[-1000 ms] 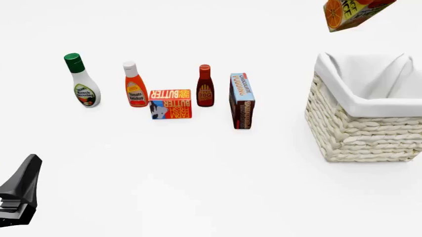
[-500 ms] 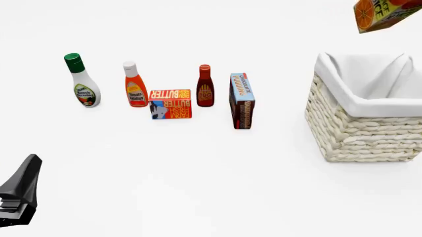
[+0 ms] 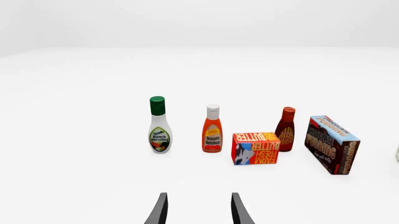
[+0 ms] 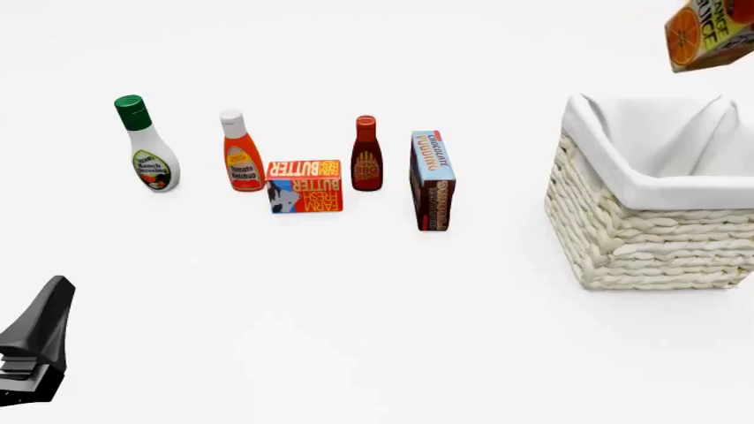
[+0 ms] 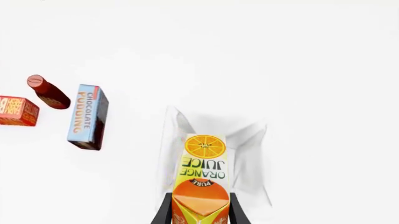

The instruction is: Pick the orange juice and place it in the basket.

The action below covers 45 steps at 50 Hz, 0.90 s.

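The orange juice point(image 4: 709, 34) hangs tilted in the air at the top right of the front view, above the far right part of the basket point(image 4: 637, 238), and is cut off by the frame edge. In the right wrist view my right gripper point(image 5: 199, 207) is shut on the orange juice point(image 5: 203, 170), with the basket's white liner point(image 5: 252, 140) directly below. In the left wrist view my left gripper point(image 3: 198, 212) is open and empty, well short of the row of groceries. A dark part of the left arm point(image 4: 35, 349) shows at the front left.
A row of groceries stands left of the basket: a ranch dressing bottle point(image 4: 147, 146), a ketchup bottle point(image 4: 243, 152), a butter box point(image 4: 305, 185), a BBQ sauce bottle point(image 4: 366, 155) and a chocolate pudding box point(image 4: 433, 181).
The orange juice has moved to the right in the front view, from above the basket's middle to over its far right side. The left arm has not moved.
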Each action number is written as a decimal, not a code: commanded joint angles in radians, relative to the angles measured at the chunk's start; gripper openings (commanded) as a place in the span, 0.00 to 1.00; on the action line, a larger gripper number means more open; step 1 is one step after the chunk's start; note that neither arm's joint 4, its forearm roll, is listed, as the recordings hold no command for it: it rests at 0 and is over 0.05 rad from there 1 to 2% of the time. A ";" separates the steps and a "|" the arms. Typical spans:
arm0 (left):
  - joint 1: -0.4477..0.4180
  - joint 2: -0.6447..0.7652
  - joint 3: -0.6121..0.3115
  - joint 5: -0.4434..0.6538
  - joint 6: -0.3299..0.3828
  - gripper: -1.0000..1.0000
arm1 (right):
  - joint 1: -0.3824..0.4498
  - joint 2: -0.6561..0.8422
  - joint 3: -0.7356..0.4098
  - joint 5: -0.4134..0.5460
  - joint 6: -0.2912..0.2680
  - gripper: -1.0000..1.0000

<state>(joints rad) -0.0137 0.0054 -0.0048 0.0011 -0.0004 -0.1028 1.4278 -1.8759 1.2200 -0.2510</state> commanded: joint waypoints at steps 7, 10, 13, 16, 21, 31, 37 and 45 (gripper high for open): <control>0.000 0.000 0.000 0.000 0.000 1.00 | -0.031 -0.007 0.016 0.000 0.059 0.00; 0.000 0.000 0.000 0.000 0.000 1.00 | -0.037 -0.008 0.026 0.000 0.065 0.00; 0.000 0.000 0.000 0.000 0.000 1.00 | -0.037 -0.006 0.034 0.000 0.080 0.00; 0.000 0.000 0.000 0.000 0.000 1.00 | -0.043 -0.002 0.043 0.000 0.091 0.00; 0.000 0.000 0.000 0.000 0.000 1.00 | -0.055 0.002 0.053 0.000 0.094 0.00; 0.000 0.000 0.000 0.000 0.000 1.00 | -0.063 0.019 0.062 0.000 0.107 0.00; 0.000 0.000 0.000 0.000 0.000 1.00 | -0.060 0.031 0.061 0.000 0.118 0.00; 0.000 0.000 0.000 0.000 0.000 1.00 | -0.067 0.041 0.064 0.000 0.120 0.00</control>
<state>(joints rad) -0.0138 0.0054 -0.0048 0.0011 -0.0004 -0.1623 1.4607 -1.8101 1.2200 -0.1576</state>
